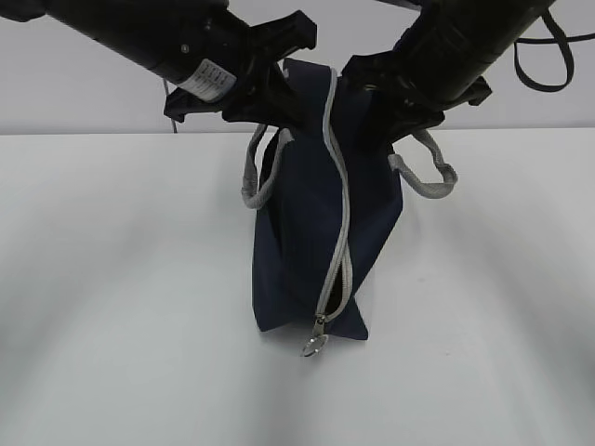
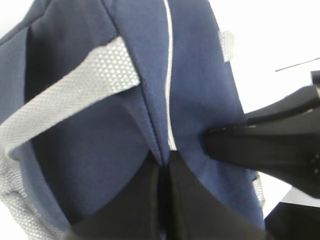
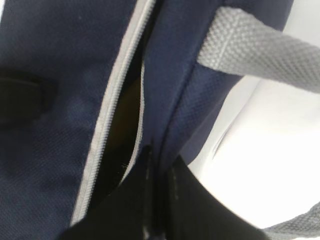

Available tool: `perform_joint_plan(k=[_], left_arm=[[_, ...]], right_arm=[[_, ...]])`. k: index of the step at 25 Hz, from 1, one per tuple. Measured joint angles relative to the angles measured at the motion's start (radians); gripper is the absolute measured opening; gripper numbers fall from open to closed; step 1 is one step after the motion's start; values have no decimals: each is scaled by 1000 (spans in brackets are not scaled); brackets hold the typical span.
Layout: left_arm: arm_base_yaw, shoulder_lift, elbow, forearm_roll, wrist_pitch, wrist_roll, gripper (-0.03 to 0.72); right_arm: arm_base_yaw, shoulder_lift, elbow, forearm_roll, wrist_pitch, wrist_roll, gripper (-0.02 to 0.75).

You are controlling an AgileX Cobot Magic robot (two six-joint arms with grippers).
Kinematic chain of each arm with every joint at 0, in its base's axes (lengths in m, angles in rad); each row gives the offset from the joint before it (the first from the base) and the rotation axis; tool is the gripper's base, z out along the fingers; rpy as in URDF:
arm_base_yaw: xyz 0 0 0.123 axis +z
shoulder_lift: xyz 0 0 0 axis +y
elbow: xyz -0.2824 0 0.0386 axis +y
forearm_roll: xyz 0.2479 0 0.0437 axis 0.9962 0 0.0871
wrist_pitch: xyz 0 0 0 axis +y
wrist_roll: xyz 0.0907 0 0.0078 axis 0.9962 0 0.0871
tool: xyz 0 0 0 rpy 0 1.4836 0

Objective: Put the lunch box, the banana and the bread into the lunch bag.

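- Exterior view: bag (image 1: 321,251) stands on the worktop (image 1: 112,297), its top held by both arms; zipper (image 1: 340,223) runs down the front, ring pull (image 1: 314,347) at the bottom.
- Left end effector (image 2: 162,167): jaws together, clamped on bag fabric beside the zipper.
- Right end effector (image 3: 160,165): jaws together, pinching the fabric edge at the zipper; handle (image 3: 250,50) just beside.
- Step, judged: holding the mouth for opening. Pull the two grips apart evenly, keep the base on the worktop, avoid snagging handles.
- Contents: a narrow dark gap shows along the zipper; inside cannot be made out.
- Lunch box, banana, bread: not in view.
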Motion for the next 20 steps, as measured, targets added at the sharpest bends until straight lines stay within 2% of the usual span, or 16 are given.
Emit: perform_joint_plan(k=[7,16,18,20], left_arm=[[0,47,-50,4,13,0,-3],[0,47,-53,73,67,0,-3],[0,47,-53,86,72,0,1],[0,47,-53,100,75,0,32]], right_arm=[[0,36,-11,-15,0,6,-6],[0,43,-11,-15,0,6,1],[0,43,-11,-15,0,6,24],[0,43,-11,-15,0,7,83]])
